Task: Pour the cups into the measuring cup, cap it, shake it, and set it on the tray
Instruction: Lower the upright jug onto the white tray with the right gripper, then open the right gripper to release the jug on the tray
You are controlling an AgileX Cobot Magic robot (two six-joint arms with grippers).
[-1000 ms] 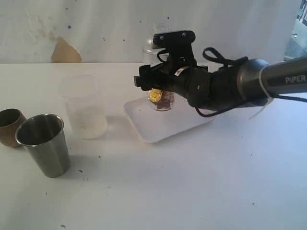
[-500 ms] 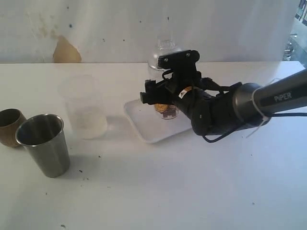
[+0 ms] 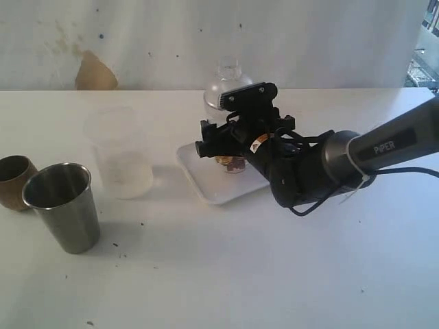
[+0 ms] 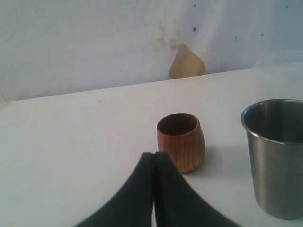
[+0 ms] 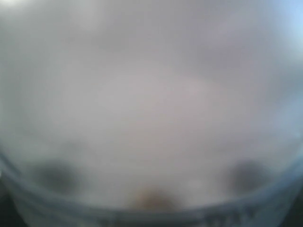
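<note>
Only the left wrist view shows the left end effector [image 4: 154,189], clenched on nothing, close to the brown cup [image 3: 14,179] and tumbler [image 3: 62,205] at the bench's [image 3: 206,274] left. Right of them stands the frosted cup [image 3: 120,154], its lettering unreadable. Further right, at the tray [image 3: 206,186], the right end effector [image 3: 230,145] grasps the capped measuring cup [image 3: 231,163] upright, jaws wide. Its arm [image 3: 384,147] reads "PiPER". The right wrist view is a pale blur.

The black-and-grey right arm [image 3: 322,168] bears white lettering [image 3: 394,144] and black cables [image 3: 299,137]
</note>
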